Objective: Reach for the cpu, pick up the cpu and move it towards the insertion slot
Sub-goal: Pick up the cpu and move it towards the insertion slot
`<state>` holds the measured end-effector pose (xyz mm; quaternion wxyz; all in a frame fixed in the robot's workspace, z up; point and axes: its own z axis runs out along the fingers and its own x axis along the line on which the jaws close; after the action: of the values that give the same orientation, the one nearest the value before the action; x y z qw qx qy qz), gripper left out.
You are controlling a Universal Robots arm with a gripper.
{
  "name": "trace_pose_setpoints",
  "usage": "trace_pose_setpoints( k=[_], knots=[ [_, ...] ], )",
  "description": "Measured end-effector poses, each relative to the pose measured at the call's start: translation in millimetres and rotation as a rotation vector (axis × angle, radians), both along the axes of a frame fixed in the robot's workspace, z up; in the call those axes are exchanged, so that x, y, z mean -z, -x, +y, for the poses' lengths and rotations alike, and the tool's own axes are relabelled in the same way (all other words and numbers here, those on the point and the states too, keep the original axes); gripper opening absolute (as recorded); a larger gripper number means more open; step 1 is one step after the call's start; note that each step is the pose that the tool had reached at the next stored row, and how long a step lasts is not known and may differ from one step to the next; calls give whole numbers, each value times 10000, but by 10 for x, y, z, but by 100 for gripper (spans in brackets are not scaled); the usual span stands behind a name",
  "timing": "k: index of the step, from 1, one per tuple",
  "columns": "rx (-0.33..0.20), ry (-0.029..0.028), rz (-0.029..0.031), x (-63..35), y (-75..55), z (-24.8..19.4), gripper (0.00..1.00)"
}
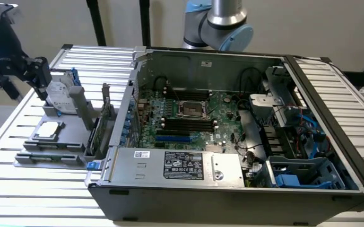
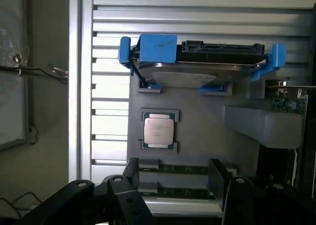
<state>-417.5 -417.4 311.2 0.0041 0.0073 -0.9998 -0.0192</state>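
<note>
Reach phase imo. gripper (image 1: 25, 78) hangs over the grey fixture (image 1: 74, 142), by the cpu and RAM sticks. It's not touching anything. fingers (image 2: 129, 173) are spread wide w/ nothing between them.

cpu (image 2: 158, 130) lies flat, lid up, in a shallow pocket mid-fixture, between the HDD and the RAM sticks and apart from both.

To do it well:
- centre over the chip and square the pads to its edges before descending
- pocket seems to have lips on two opposite sides, so grip the two free sides
- come down vertical w/ light squeeze and keep the chip level, since it's thin w/ little rim to hold
- HDD stands tall just beside, so keep the wrist clear of it

Containers:
- the fixture sits on the slatted table (image 1: 37, 189), at the exterior view's left of the PC case (image 1: 232, 198). It holds the HDD (image 2: 197, 71) on edge in a blue frame (image 2: 158, 48), the cpu, and RAM sticks (image 2: 173, 169) in slots at the near edge
- the case is open, w/ the mobo (image 1: 220, 127) inside. Its socket (image 1: 191, 109) looks unpopulated, though I can't be sure. PSU (image 1: 182, 165) sits at the near wall
</note>
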Motion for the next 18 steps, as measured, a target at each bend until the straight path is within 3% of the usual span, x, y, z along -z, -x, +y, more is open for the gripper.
trace_pose_setpoints(
  k=[18],
  knots=[
    [352,1,1,327,62,6,67]
  ],
)
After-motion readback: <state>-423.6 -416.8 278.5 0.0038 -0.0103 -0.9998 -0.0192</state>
